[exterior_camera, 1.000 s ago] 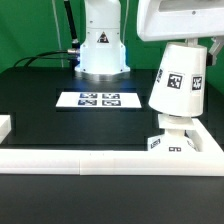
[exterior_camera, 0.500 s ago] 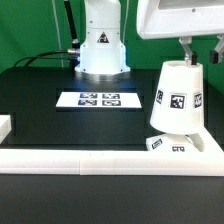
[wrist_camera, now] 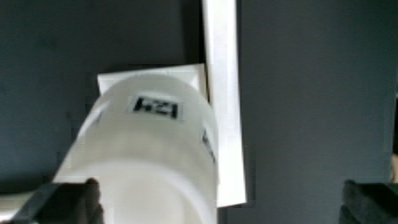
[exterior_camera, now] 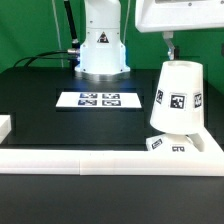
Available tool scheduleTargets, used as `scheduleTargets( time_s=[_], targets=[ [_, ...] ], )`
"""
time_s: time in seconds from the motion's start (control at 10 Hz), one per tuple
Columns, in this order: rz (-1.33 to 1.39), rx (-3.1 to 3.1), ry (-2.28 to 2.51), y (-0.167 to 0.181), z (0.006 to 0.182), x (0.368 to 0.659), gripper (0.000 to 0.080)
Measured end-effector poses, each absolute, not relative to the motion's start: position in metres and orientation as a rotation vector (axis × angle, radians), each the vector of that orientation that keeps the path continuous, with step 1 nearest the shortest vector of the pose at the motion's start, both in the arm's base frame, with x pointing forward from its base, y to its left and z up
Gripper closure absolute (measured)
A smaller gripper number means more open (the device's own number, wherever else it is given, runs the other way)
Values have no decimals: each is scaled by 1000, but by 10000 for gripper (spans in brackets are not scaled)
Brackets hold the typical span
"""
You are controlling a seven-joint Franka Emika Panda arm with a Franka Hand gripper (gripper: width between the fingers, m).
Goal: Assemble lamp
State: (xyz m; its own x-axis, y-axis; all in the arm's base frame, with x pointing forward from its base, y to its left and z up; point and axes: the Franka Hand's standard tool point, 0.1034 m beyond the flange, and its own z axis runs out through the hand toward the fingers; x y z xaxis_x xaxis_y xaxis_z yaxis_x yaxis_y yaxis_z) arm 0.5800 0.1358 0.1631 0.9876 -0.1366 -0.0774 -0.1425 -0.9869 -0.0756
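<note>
The white cone lamp shade stands upright on the blocky white lamp base at the exterior view's right, beside the front rail. The bulb is hidden, likely under the shade. My gripper hangs just above the shade's top, open and empty, with one finger showing. In the wrist view the shade lies below the gripper, off to one side of its middle. The two dark fingertips stand wide apart and do not touch the shade.
The marker board lies flat mid-table. A long white rail borders the front edge and also shows in the wrist view. The arm's white pedestal stands at the back. A small white block is at the left edge.
The shade went from tilted in the gripper to upright on the base. The gripper has let go of it and risen slightly, shifting toward the exterior view's left.
</note>
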Motion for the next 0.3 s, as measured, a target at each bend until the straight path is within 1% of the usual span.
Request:
scheduleTargets(
  time_s=[0.3],
  targets=[
    [114, -3053, 192, 134, 160, 581, 100]
  ],
)
